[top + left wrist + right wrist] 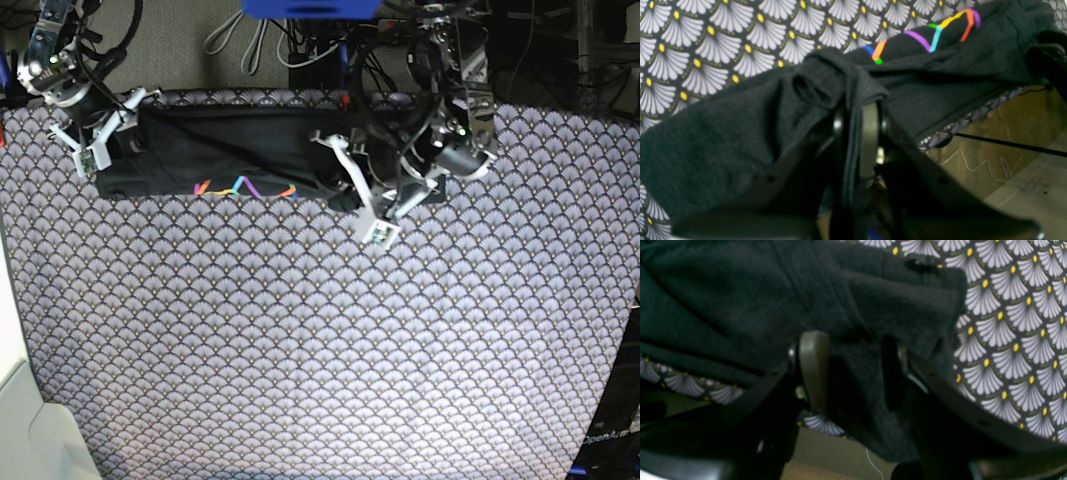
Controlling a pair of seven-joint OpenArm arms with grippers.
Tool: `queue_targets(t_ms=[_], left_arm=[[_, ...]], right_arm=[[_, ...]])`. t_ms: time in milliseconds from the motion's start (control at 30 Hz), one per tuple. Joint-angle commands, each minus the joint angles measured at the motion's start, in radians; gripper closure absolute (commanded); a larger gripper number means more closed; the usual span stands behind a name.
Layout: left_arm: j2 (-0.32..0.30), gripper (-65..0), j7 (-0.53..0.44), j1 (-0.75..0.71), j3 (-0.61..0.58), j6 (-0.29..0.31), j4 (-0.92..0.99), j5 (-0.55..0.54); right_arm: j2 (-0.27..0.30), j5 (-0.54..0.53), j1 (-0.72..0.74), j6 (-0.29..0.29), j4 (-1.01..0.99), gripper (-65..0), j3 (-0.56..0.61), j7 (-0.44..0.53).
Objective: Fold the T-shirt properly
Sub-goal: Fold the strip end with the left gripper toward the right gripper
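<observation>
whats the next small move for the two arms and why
Probably open the left gripper to let go of the T-shirt and keep the right one still. The right gripper's jaws stand part open above the cloth at one end, while the left gripper is already shut on the other end. The shirt lies bunched along the tablecloth's far edge.

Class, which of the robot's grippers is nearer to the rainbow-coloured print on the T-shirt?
Left. The left gripper grips the T-shirt near the rainbow print; the right gripper sits at the far end.

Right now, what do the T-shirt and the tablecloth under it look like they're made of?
T-shirt: soft matte knit, probably cotton jersey; fuzzy surface, limp folds.
Tablecloth: smooth printed cloth, possibly coated; crisp scallop pattern, lies flat. Exact fibre unclear.
</observation>
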State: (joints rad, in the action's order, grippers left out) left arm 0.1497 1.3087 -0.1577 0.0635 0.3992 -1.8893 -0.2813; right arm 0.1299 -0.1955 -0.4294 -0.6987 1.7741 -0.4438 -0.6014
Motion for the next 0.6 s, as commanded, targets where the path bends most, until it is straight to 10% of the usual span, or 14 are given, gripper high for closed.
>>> queue_targets(t_ms=[0,433,567], left_arm=[[0.007,-0.3,-0.013,0.008,-0.003,-0.001,-0.019,-0.017],[0.007,-0.7,-0.014,0.022,0.000,-0.003,-0.020,-0.017],[0.007,-13.3,-0.013,0.019,0.003,-0.003,-0.025,-0.017]], right_arm=[[0.011,-0.014,-0.003,0.001,0.017,-27.3,-0.005,0.022],[0.011,-0.014,-0.004,0.001,0.017,-27.2,-0.003,0.022],[0.011,-0.014,-0.006,0.001,0.017,-27.2,-0.003,0.022]])
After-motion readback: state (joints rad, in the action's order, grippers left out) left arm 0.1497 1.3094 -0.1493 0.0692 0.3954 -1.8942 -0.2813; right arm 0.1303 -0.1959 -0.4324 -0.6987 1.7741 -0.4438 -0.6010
